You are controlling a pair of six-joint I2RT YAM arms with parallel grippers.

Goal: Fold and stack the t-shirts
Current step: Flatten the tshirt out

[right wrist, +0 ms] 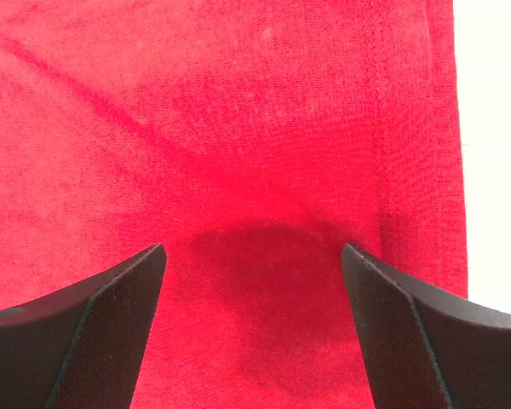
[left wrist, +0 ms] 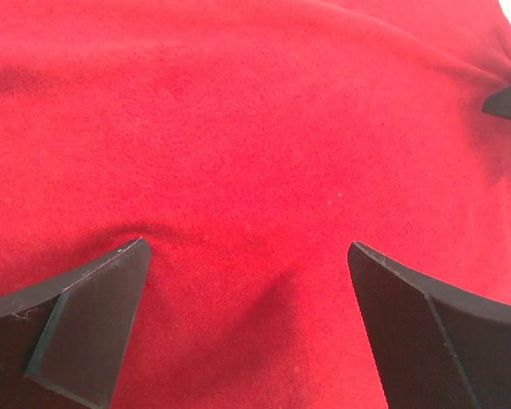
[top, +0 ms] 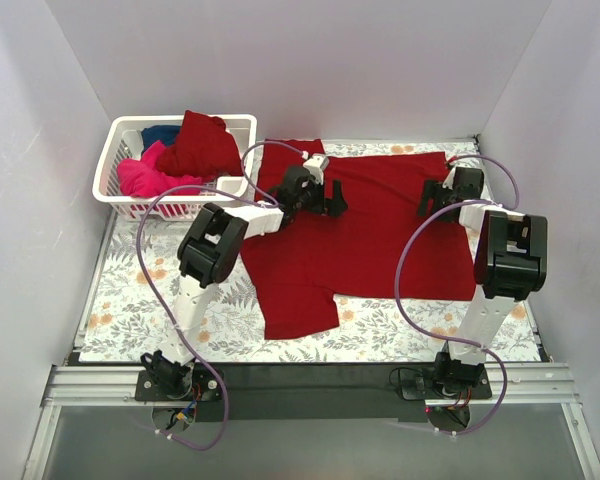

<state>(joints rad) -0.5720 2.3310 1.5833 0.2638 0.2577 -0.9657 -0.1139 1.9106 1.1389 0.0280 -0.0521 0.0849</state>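
Matte wedge fingers (right wrist: 85,341) (black), fuzzy t-shirt (right wrist: 238,128)

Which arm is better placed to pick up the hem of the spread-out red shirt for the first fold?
Right, probably. The right gripper is open just inside the stitched hem of the dark red t-shirt; the left gripper is open over plain cloth toward the other end.

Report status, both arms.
Left gripper open, right gripper open, both over spread dark red t-shirt. Nothing gripped. Nothing blocking; basket far left.
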